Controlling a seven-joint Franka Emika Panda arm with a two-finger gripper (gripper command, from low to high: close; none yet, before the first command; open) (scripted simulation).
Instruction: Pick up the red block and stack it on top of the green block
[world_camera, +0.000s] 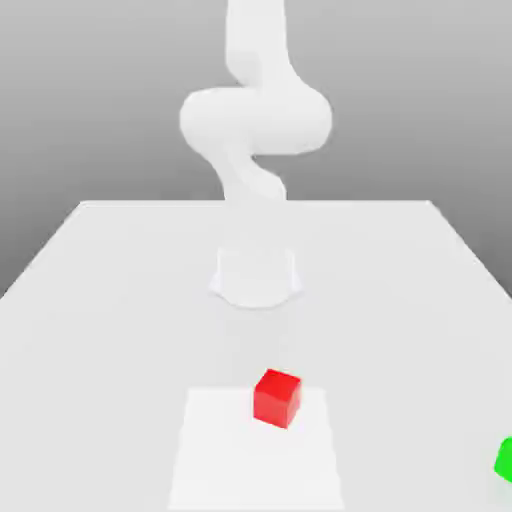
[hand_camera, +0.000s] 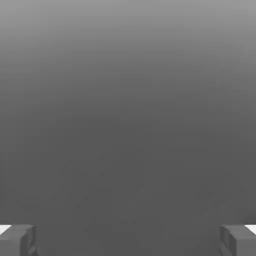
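Your gripper (hand_camera: 128, 241)'s jaws stand wide apart, holding nothing. The red block (world_camera: 277, 399) sits on the white table patch (world_camera: 255, 465), near its far edge, turned askew; the green block (world_camera: 506, 460) lies well apart from that patch. Match the red block's angle before you descend.

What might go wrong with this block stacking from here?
The red block sits turned at an angle, so the open end effector might meet its corners and nudge it away. The green block is cut off by the exterior view's right edge, so judging the stacking spot from that camera could be inaccurate.
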